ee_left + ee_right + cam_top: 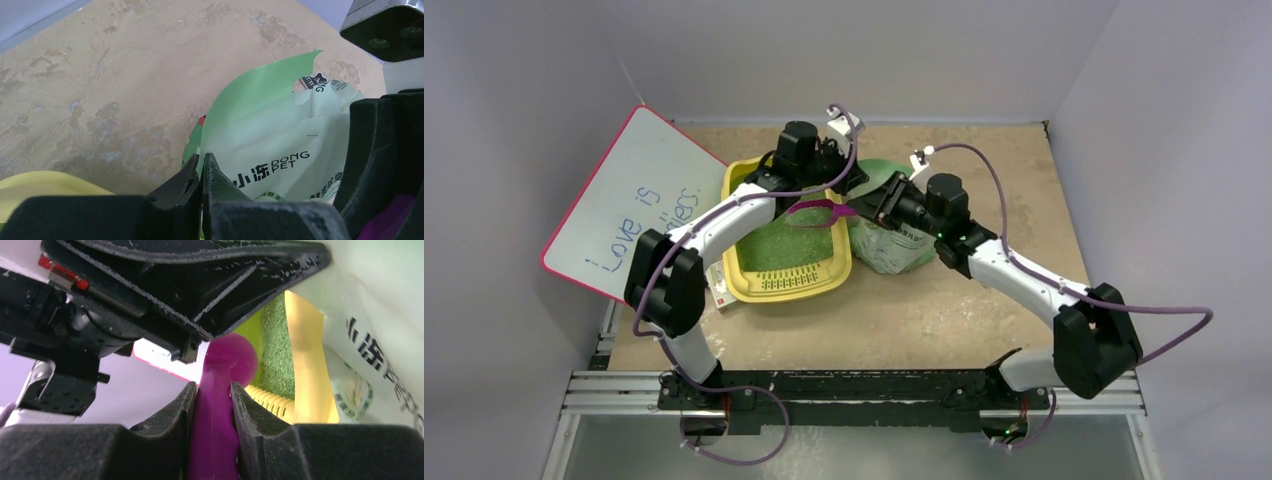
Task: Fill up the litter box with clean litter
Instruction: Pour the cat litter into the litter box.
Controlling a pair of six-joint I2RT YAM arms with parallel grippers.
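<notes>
Overhead, centre-left: yellow litter box [736, 262] with clean litter [779, 240] inside, purple scoop [814, 212] over its upper right rim. Left wrist, bottom centre: left gripper [202, 172] pinched together on pale green bag [270, 135] edge. Right wrist, bottom centre: right gripper [212, 405] clamped on scoop handle, litter box at right.

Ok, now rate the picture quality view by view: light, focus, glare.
Top external view: even, soft light, no hard shadows; the green litter in the yellow litter box reads clearly. Left wrist view: the litter bag print is sharp, the left tool dark and blurred. Right wrist view: the purple scoop in the right tool is soft; the bag is washed out.
</notes>
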